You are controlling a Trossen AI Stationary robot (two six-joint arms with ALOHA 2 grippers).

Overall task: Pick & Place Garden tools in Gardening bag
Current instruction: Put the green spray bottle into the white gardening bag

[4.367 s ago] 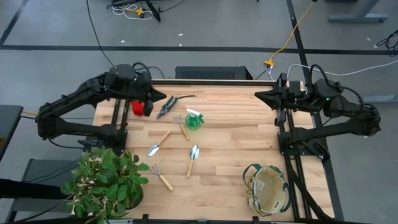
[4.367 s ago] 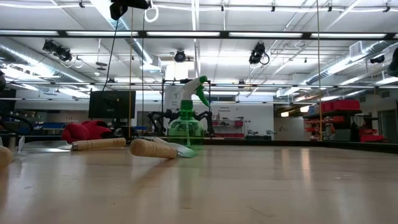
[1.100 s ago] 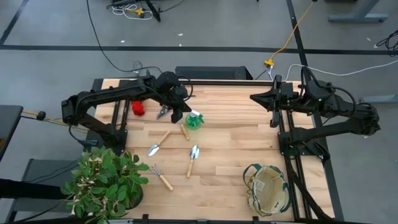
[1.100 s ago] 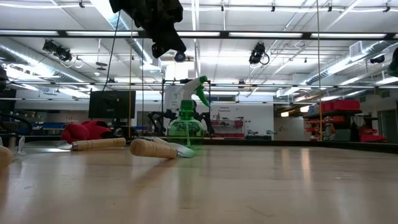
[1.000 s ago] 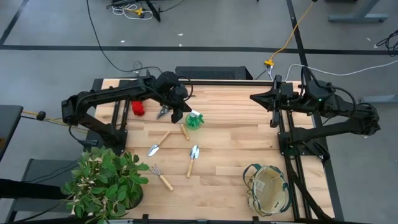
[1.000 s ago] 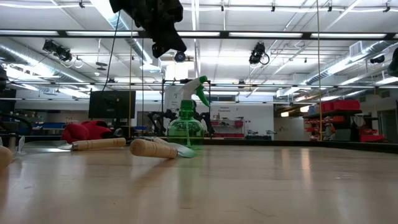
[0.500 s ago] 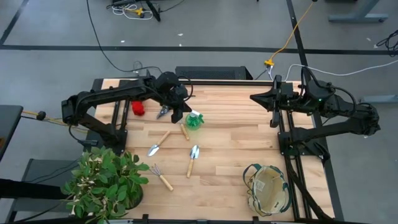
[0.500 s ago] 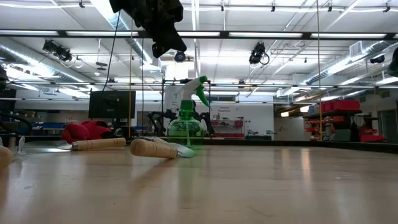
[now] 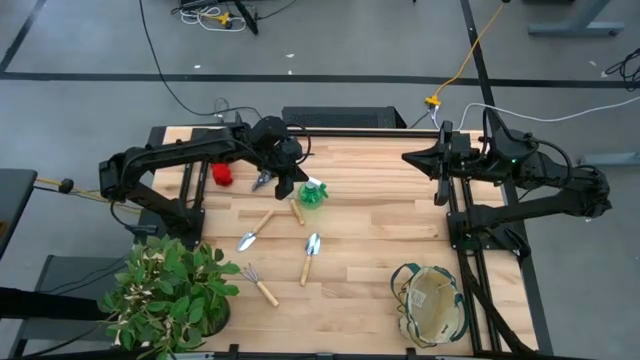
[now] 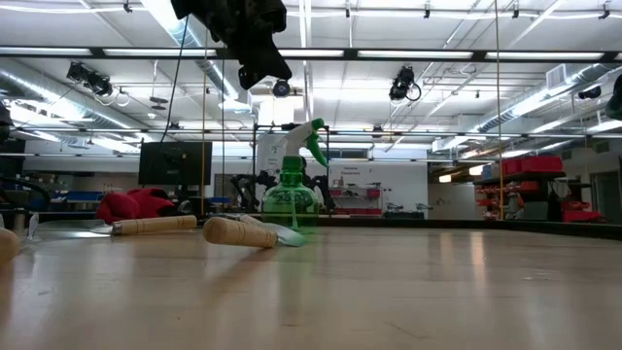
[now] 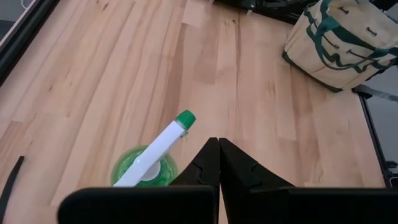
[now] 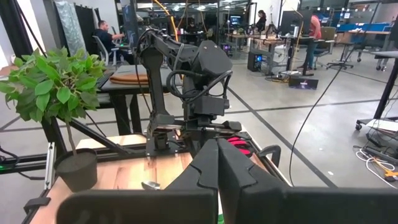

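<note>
Left gripper [image 11: 218, 144] pinched tight, empty, poised above green-and-white spray bottle [image 9: 312, 192] at table's far side, likely lining up a grab. Right gripper [image 12: 217, 149] closed too, parked at far right edge. Gardening bag [image 9: 430, 303] waits near right corner, well apart from tools.

On the tabletop [image 9: 380, 220], the gloves [image 9: 222, 174], shears [image 9: 262, 180] and spray bottle [image 9: 313, 193] line the far side under the left hand [image 9: 285, 160], trowels [image 9: 311, 247] mid-table, bag [image 9: 430, 303] near-right, plant [image 9: 170, 295] near-left.

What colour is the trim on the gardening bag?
Dark green trim on beige fabric; the gardening bag shows best in the left wrist view.
</note>
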